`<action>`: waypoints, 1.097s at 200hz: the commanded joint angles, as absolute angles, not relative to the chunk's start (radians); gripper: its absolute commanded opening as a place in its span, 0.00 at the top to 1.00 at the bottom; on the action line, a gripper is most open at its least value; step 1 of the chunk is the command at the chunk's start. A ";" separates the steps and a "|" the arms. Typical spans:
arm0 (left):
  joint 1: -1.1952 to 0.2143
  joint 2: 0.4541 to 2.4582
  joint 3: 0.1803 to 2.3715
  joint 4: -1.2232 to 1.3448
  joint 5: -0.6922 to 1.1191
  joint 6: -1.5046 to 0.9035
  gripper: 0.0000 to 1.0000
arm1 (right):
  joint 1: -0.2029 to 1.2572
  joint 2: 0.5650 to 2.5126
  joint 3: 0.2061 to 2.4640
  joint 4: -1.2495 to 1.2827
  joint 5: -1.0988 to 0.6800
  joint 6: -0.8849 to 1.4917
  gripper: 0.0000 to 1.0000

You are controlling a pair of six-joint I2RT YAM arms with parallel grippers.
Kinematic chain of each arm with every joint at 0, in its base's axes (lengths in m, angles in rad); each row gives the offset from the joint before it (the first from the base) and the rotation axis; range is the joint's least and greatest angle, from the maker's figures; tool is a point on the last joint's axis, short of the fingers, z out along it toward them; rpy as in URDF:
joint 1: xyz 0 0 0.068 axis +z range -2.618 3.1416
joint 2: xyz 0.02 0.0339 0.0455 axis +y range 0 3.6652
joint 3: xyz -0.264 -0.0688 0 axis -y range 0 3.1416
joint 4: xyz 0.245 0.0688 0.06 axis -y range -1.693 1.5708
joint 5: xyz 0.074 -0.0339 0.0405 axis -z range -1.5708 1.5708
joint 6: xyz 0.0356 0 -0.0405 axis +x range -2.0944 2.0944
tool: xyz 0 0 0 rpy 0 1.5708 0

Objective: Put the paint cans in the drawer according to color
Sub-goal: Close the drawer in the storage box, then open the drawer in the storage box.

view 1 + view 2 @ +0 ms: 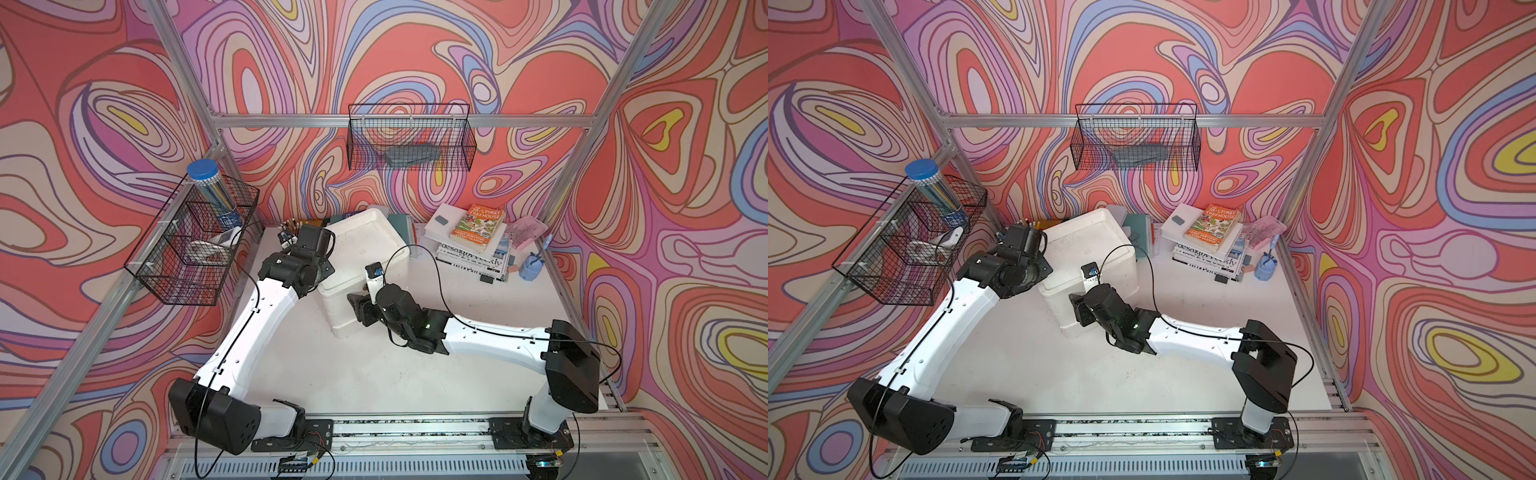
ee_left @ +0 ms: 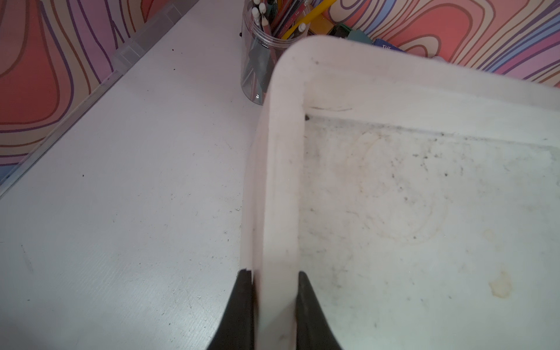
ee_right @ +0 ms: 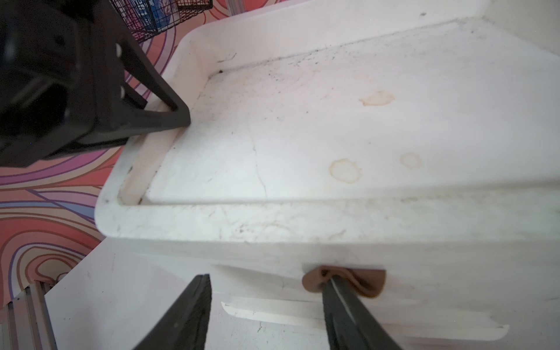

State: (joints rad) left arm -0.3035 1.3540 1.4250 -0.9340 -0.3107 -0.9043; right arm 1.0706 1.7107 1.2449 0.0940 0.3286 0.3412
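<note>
Two arms: both reach from the near edge of the table (image 1: 353, 374) to one white drawer unit (image 1: 365, 245) that stands toward the back of the table, seen in both top views (image 1: 1088, 241).
Left gripper (image 2: 274, 274): clenched on the raised rim (image 2: 281, 181) of the unit's top. One finger lies against the outer wall, the other inside the recessed top, and both press on the rim.
Right gripper (image 3: 266, 278): released, jaws apart, at the unit's front face. One finger tip sits in the fold of the brown loop handle (image 3: 363, 283). The other finger is free beside it.
Drawer front (image 3: 454, 281): white, carries the loop handle. Whether it is pulled out cannot be told.
Unit top: recessed, marked with pale brown rings and dark specks.
Paint cans: location cannot be told from these views.
Pencil jar (image 2: 260, 60): clear, filled with pencils, on the table just beside a back corner of the unit.
Left wall basket (image 1: 195, 249): black wire, holds an upright blue-lidded tube (image 1: 202, 172).
Back wall basket (image 1: 409, 137): black wire, holds a dark grey object.
Book stack (image 1: 473, 237): books and magazines piled on the table to the right of the unit, near the back wall.
</note>
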 commanded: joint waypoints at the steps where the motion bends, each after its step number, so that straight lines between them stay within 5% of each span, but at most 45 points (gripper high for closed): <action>1: -0.322 1.371 1.377 -0.977 -0.221 -1.076 0.89 | 1.052 1.696 1.215 0.147 0.296 0.329 0.36; 82: -0.332 1.426 1.414 -0.977 -0.239 -1.129 0.91 | 1.053 1.373 0.805 0.067 0.263 0.334 0.33; 125: -0.331 1.446 1.420 -0.978 -0.276 -1.167 0.92 | 1.044 1.510 0.739 0.323 0.366 0.338 0.32; 219: -0.332 1.495 1.471 -1.002 -0.302 -1.217 0.93 | 0.937 1.822 0.801 0.575 0.273 0.201 0.34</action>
